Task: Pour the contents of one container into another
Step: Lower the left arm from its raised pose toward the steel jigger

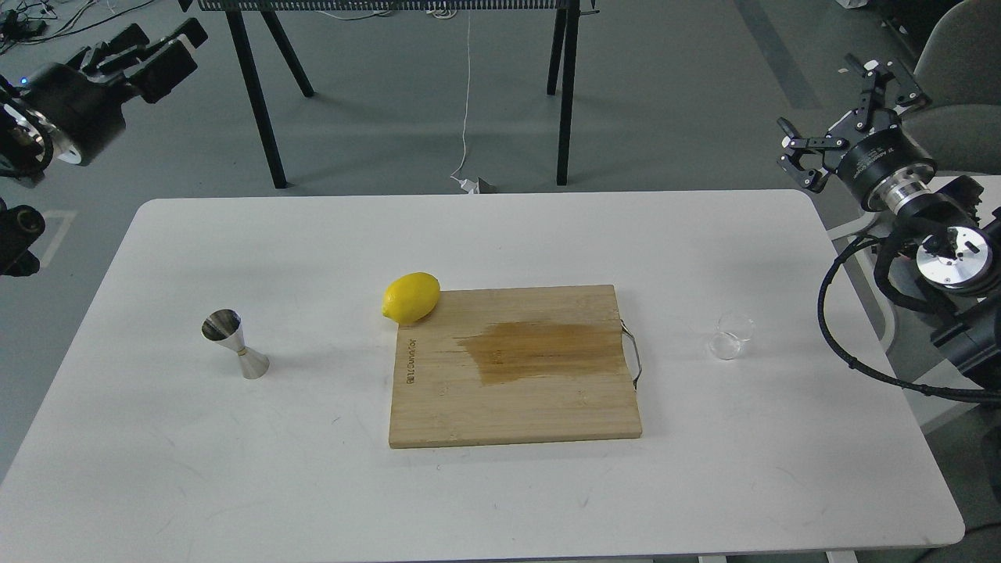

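Observation:
The clear glass tumbler (731, 336) stands upright on the right side of the white table (500, 234). The shiny steel jigger (235, 345) stands upright on the left side. My left gripper (160, 47) is high at the far upper left, off the table and far from the jigger; its fingers look spread and hold nothing. My right gripper (841, 109) hovers beyond the table's back right corner, well behind the tumbler, open and empty.
A bamboo cutting board (512, 407) with a dark wet patch and a metal handle lies mid-table, between jigger and tumbler. A yellow lemon (410, 297) rests at its back left corner. Black table legs and a cable stand on the floor behind.

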